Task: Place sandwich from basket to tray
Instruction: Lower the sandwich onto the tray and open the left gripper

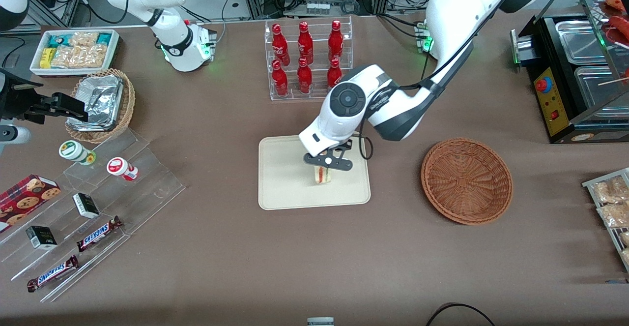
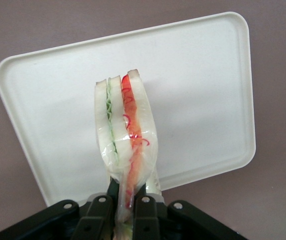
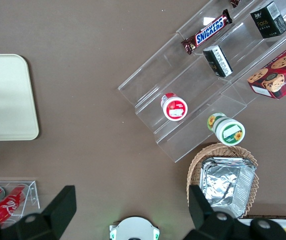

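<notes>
My left gripper [image 1: 328, 163] hangs over the cream tray [image 1: 282, 188], shut on the sandwich [image 1: 323, 174]. The sandwich is a pale wrapped wedge with red and green filling layers. In the left wrist view the sandwich [image 2: 125, 131] sticks out from between the black fingers [image 2: 145, 212], with the tray [image 2: 203, 90] below it. Whether its lower end touches the tray cannot be told. The reddish-brown wicker basket [image 1: 467, 180] sits empty beside the tray, toward the working arm's end of the table.
A clear rack of red bottles [image 1: 307, 58] stands farther from the front camera than the tray. Clear stepped shelves with snacks [image 1: 88, 218], a foil-lined basket [image 1: 100, 103] and a white bin [image 1: 73, 50] lie toward the parked arm's end. A black food warmer [image 1: 575, 70] stands at the working arm's end.
</notes>
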Motion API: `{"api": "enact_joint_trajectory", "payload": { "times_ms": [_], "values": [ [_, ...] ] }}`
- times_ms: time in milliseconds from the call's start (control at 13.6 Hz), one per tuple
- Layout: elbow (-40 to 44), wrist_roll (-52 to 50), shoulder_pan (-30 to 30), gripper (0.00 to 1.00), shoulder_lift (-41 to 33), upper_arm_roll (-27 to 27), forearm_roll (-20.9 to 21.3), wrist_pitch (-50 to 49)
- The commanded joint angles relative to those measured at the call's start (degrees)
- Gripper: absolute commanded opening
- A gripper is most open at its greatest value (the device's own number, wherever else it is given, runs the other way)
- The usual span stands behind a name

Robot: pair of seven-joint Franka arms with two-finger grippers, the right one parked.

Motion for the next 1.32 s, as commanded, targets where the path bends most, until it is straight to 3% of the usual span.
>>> {"api": "enact_joint_trajectory", "payload": {
  "times_ms": [0,293,513,733,807,880,953,1247],
  "values": [
    [2.1,-3.7,-1.6,0.00,3.8,0.1,3.5,3.3],
    [2.2,-8.2,-3.5,0.00,7.0,0.1,7.7,4.1],
    [2.2,-14.6,-5.6,0.00,9.1,1.2,13.2,4.1],
    [2.2,-14.7,-5.7,0.00,10.5,1.2,13.7,6.6],
    [2.2,-14.7,-5.8,0.11,10.5,1.3,13.7,7.3],
    [2.2,-14.7,-5.8,0.60,10.5,1.3,13.7,7.3],
    [2.2,-14.5,-5.8,0.98,10.3,1.3,13.9,7.2],
    [2.3,-14.7,-5.0,1.00,8.3,1.2,13.7,6.0]
  ]
}}
